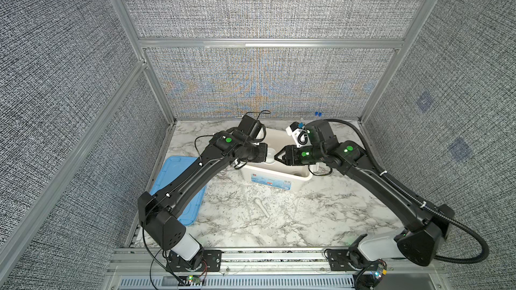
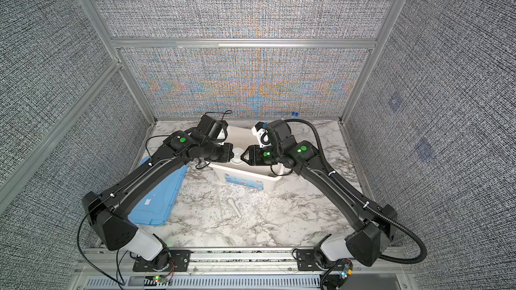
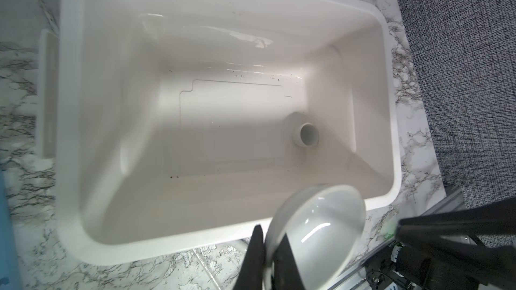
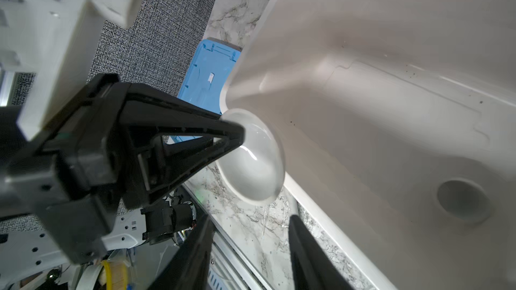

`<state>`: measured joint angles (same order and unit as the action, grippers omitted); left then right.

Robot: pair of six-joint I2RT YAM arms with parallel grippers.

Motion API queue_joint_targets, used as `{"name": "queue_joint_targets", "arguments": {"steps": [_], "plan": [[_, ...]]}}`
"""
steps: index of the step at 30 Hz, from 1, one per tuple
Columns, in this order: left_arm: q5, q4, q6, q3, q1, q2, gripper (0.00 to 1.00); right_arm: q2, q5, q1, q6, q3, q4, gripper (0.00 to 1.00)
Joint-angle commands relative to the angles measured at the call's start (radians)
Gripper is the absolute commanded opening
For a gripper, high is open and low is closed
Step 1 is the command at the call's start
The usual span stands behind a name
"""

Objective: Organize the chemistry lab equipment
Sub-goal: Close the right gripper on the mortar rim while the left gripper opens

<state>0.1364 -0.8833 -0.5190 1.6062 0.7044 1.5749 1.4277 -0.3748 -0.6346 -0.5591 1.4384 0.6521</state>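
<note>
With my left gripper (image 3: 268, 237) clamped on the rim of the mortar bowl (image 3: 321, 224) and my right gripper (image 4: 250, 216) parted empty beside it, I'd lower well into the tub (image 3: 69, 107) beneath, missing the small dish (image 3: 307, 135), before releasing.

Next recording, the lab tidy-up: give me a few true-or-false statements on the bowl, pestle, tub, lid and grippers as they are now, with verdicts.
1. The left gripper is shut on the rim of the mortar bowl, above the tub. True.
2. The pestle sits inside the mortar bowl. False: it lies on the table in front of the tub.
3. The tub holds nothing. False: a smaller round dish sits on its floor.
4. The blue lid lies on the table beside the tub. True.
5. The right gripper holds a blue-capped tube. False: it is open and holds nothing. The blue-capped tubes are at the back of the table.
</note>
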Motion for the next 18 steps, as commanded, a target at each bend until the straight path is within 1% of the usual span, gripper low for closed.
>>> {"name": "queue_joint_targets", "arguments": {"steps": [1,5,8,10,11,13,18], "plan": [[0.05,0.043,-0.022,-0.008,-0.002,-0.004,0.03,0.017,0.005,0.0,-0.048,0.005,-0.017,0.44],[0.079,0.072,-0.029,-0.031,-0.002,-0.012,0.03,0.047,0.029,0.0,-0.047,0.01,-0.017,0.35],[0.064,0.079,-0.045,-0.045,-0.007,-0.019,0.03,0.067,0.058,0.0,-0.042,0.038,0.024,0.35],[0.066,0.085,-0.055,-0.054,-0.009,-0.029,0.03,0.072,0.068,0.0,-0.045,0.043,0.02,0.34],[0.068,0.097,-0.055,-0.064,-0.009,-0.035,0.03,0.074,0.067,-0.001,-0.047,0.04,0.009,0.29],[0.073,0.131,-0.053,-0.088,-0.01,-0.044,0.03,0.084,0.05,-0.003,-0.063,0.036,-0.008,0.16],[0.068,0.142,-0.073,-0.105,-0.017,-0.056,0.03,0.116,0.043,-0.008,-0.082,0.052,-0.014,0.06]]}}
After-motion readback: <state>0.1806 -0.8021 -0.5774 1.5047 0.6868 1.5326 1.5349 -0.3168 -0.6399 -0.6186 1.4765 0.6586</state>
